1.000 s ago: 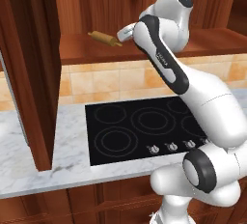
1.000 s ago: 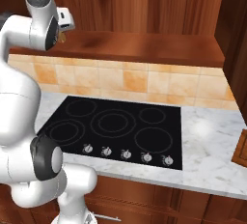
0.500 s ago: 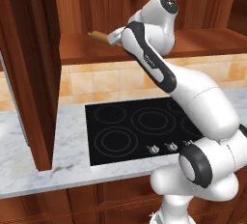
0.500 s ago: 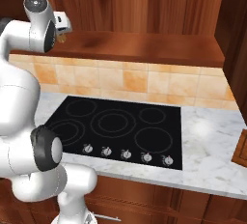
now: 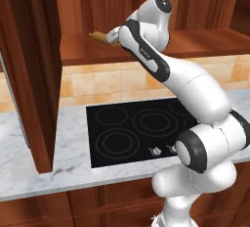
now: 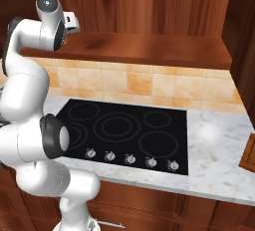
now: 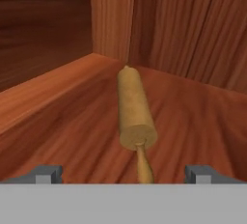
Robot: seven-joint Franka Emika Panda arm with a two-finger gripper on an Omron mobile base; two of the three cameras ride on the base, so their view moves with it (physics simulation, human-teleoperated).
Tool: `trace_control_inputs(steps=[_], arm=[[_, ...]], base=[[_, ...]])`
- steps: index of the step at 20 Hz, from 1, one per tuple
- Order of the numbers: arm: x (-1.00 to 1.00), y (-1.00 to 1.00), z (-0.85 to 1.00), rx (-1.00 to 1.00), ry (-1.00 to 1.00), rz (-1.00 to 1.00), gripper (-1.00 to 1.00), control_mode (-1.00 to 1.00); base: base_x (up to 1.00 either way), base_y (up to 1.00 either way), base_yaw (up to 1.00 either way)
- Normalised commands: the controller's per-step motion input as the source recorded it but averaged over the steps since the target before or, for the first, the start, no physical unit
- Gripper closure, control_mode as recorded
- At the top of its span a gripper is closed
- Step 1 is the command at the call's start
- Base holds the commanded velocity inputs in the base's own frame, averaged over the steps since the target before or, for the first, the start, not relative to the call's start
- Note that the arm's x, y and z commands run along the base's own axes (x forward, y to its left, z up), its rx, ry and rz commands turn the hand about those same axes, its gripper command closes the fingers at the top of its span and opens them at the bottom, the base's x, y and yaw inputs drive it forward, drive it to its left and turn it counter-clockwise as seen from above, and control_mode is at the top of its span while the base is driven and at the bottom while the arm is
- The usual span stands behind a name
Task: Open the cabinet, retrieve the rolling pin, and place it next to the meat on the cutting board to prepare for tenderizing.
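Hand view — rolling pin [image 7: 135, 114] handle half cut off

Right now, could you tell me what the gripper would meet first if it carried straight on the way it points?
Most likely the rolling pin: it lies end-on ahead of the gripper on the cabinet shelf, its near handle between the open jaws. Depth is hard to judge.

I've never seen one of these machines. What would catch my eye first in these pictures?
Probably the big white arm, reaching up from the floor into the open cabinet of dark reddish wood. On its shelf lies a pale rolling pin, its near handle between the tips of the open pincer. Below, a black stovetop sits in a marble counter.
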Motion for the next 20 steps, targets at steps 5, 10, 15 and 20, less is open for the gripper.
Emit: trace_control_inputs(steps=[5, 10, 15, 20], arm=[[0.33, 0.05, -0.09, 0.0, 0.0, 0.0, -1.0, -1.0], [0.27, 0.07, -0.14, 0.0, 0.0, 0.0, -1.0, -1.0], [0.32, 0.11, -0.12, 0.0, 0.01, 0.0, -1.0, -1.0], [0.33, 0.12, -0.09, 0.0, 0.01, -0.01, -1.0, -1.0]], base=[[0.0, 0.0, 0.0], [0.0, 0.0, 0.0], [0.0, 0.0, 0.0], [0.0, 0.0, 0.0]])
